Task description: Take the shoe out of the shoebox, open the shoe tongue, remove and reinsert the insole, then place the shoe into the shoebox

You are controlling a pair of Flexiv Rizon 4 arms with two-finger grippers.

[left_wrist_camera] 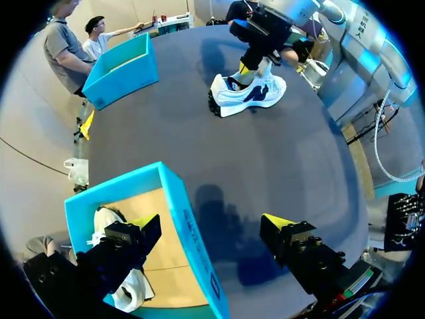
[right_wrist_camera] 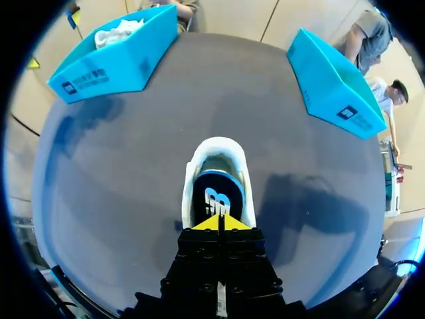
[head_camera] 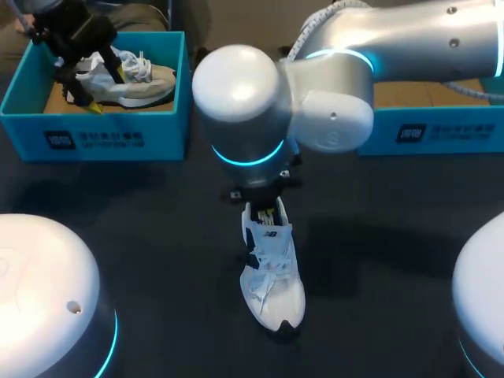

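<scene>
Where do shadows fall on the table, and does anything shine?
Head view: the right arm gleams, its ring glowing cyan, a shadow darkening the table beside the shoe. Left wrist view: a shadow lies beside the shoebox. Right wrist view: another shadow flanks the shoe.

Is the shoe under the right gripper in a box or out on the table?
Out: the shoe stands upright on the table, apart from the left box and the right box.
</scene>
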